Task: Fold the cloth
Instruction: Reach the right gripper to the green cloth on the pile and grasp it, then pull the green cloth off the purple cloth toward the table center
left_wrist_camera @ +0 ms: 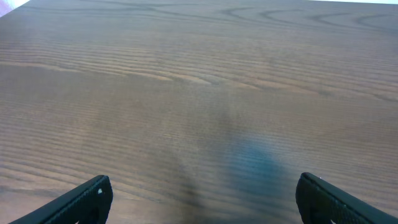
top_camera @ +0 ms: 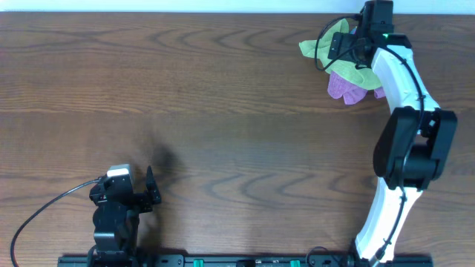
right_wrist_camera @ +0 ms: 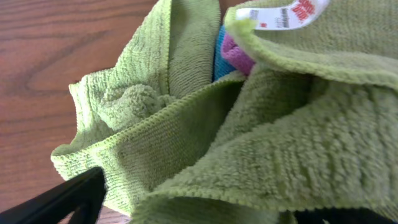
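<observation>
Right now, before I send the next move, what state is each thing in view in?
Green cloth: crumpled, not folded.
Purple cloth: bunched, partly covered by the green cloth.
Blue cloth: mostly hidden in the green folds.
Left fingers: open, holding nothing.
Right fingers: open, with green cloth bunched between them.

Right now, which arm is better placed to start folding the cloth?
Right. The right pincer is at the green cloth in the table's far corner, fabric between its open fingers. The left pincer hovers over bare wood near the front edge, far away.
</observation>
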You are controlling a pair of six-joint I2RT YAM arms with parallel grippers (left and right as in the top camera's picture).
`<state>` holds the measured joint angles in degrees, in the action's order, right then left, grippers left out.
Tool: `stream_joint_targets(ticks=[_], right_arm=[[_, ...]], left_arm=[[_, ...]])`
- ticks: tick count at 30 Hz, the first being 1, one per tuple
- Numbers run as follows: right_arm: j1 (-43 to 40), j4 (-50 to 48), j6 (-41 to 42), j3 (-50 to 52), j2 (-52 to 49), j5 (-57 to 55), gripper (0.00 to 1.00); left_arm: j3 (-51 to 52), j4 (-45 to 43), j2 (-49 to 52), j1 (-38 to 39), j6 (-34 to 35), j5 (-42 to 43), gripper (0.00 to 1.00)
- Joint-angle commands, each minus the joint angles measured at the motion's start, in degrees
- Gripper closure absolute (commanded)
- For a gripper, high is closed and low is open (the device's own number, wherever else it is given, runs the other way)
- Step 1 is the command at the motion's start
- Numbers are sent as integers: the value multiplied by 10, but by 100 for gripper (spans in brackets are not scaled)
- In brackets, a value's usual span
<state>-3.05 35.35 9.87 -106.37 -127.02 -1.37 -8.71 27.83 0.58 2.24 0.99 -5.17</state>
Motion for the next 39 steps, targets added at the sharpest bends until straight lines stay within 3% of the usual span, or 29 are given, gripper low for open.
stream_joint_targets(ticks=[1, 7, 10, 11, 18, 22, 39], right_arm=[[0, 12, 8, -11, 38, -19, 13], [-3, 44, 8, -11, 38, -26, 56], [-3, 44, 8, -11, 40, -31, 92], [-3, 46, 8, -11, 41, -31, 99], [-2, 50, 0, -11, 68, -31, 99], [4, 64, -12, -11, 133, -31, 99], [80, 322, -18, -11, 325, -25, 99]], left_arm=[[8, 6, -3, -4, -12, -10, 4], [8, 6, -3, -4, -12, -10, 4], [8, 6, -3, -4, -12, -10, 5], [8, 6, -3, -4, -12, -10, 4], [8, 6, -3, -4, -12, -10, 5], [9, 6, -3, -4, -12, -10, 4], [9, 6, -3, -4, -12, -10, 5]])
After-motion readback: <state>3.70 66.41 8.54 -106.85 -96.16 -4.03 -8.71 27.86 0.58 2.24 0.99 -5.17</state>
